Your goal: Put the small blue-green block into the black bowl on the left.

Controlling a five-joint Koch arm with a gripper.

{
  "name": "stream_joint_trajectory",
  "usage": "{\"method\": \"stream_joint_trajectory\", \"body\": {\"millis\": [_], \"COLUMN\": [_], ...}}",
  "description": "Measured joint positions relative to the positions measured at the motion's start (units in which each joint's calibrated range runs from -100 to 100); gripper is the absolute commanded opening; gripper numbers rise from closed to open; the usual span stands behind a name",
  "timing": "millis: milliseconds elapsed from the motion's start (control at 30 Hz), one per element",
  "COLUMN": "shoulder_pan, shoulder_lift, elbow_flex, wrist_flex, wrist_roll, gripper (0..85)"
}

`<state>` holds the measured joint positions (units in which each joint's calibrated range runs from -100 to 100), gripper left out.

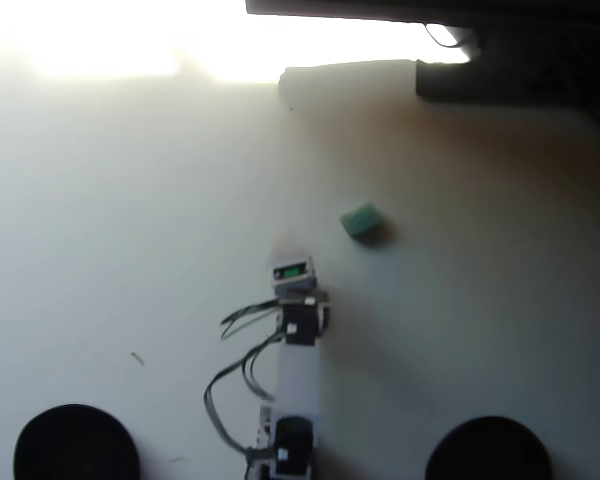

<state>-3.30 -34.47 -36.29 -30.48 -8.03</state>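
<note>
Overhead, the small blue-green block (361, 220) lies on the white table (130, 220), alone, a bit tilted, with a dark shadow on its lower-right side. Taking that block as the landmark: the arm (298, 370) comes up from the bottom edge, below and left of the block, and its front end, the gripper (291, 262), stops near the block, off its lower-left side, not touching. The fingertips are hidden under the motor housing with the green light, so whether the jaws are apart or together cannot be told. Nothing is seen held.

Thin cables (235, 365) loop out on the arm's left side in this view.

Two black bowls sit far below the block at the bottom edge, both cut off by the frame. The black bowl (76, 443) on the view's left is well down-left of the block; the second bowl (489, 449) is down-right. Both look empty, plain dark inside, as far as the visible parts show.

Above the block, dark objects (500, 55) line the top edge, beside strong white glare at the upper left.
</note>
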Motion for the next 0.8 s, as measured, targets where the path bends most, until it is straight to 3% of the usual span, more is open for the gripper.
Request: {"method": "stream_joint_trajectory", "body": {"millis": [467, 800], "shoulder_pan": [-5.91, -8.35], "shoulder_lift": [22.85, 30.68], "elbow_flex": [23.18, 28.62], "wrist_flex": [-3.62, -4.11], "wrist_roll": [-12.06, -15.24], "gripper": [49.8, 49.8]}}
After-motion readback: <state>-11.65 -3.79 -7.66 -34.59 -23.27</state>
